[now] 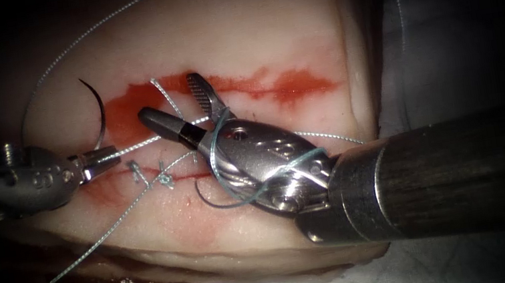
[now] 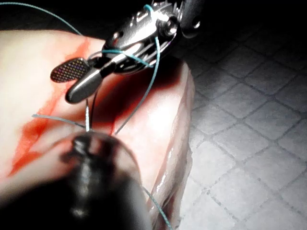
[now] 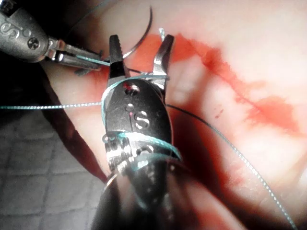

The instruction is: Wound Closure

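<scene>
Two tools, a left claw (image 1: 89, 166) and a right claw (image 1: 175, 103); one curved needle (image 1: 100, 111); one thread (image 1: 75, 44); one tissue (image 1: 260, 18); two cuts (image 1: 157, 180).

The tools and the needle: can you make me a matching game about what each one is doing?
Things:
1. left tool
2. right tool
3. needle
4. red fluid

States:
A. jaws open, thread looped around it
B. smeared on the tissue
C. jaws shut on the thread
D. standing up at the left tool's tip

Pairs: 1-C, 2-A, 3-D, 4-B
</scene>
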